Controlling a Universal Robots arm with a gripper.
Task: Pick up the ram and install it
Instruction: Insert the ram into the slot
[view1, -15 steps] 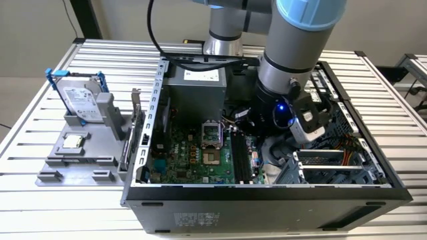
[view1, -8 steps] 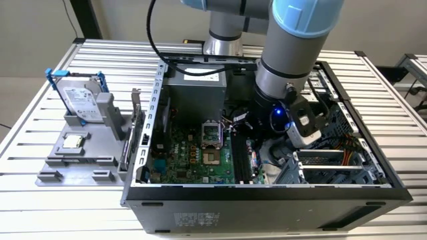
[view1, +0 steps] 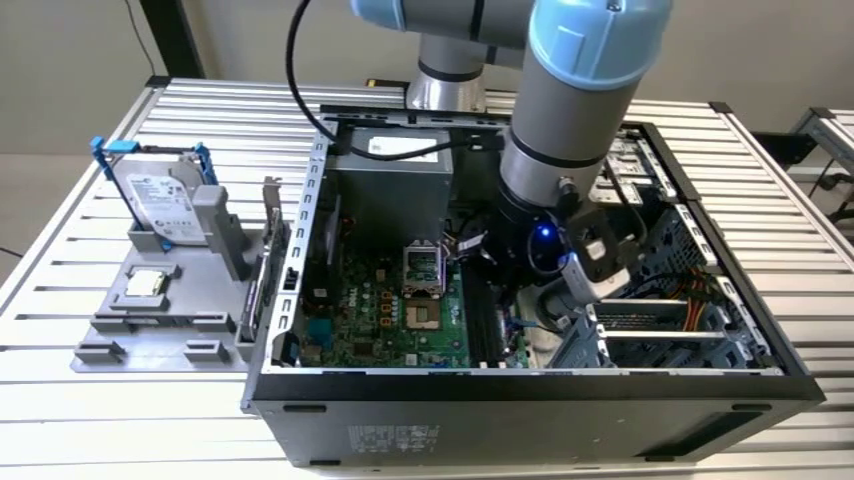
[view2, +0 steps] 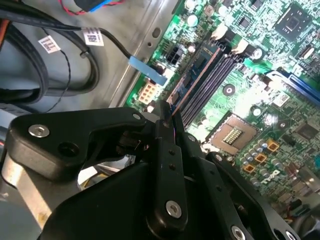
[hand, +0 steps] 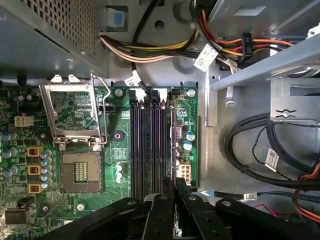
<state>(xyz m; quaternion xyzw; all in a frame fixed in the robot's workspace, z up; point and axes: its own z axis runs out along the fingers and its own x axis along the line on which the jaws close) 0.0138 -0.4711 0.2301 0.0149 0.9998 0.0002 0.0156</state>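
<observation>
Gripper (hand: 174, 189): fingers clenched on the near end of the ram (hand: 173, 142).
Ram: stands on edge along the motherboard's (hand: 115, 165) outer side, just beside the black slots (hand: 147, 145); seating depth cannot be told.
First wrist view: ram seen as a thin edge.
Second wrist view: ram's (view2: 196, 67) side face, running away from the gripper (view2: 167, 116).
Exterior view: arm (view1: 574, 100) reaching into the open case (view1: 534, 385); hard drive (view1: 163, 205) upright on a grey fixture (view1: 147, 320), exterior view's left, well apart.

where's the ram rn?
In the first wrist view the ram stands on edge in the gripper, running along the black memory slots on their side away from the CPU socket.
</observation>
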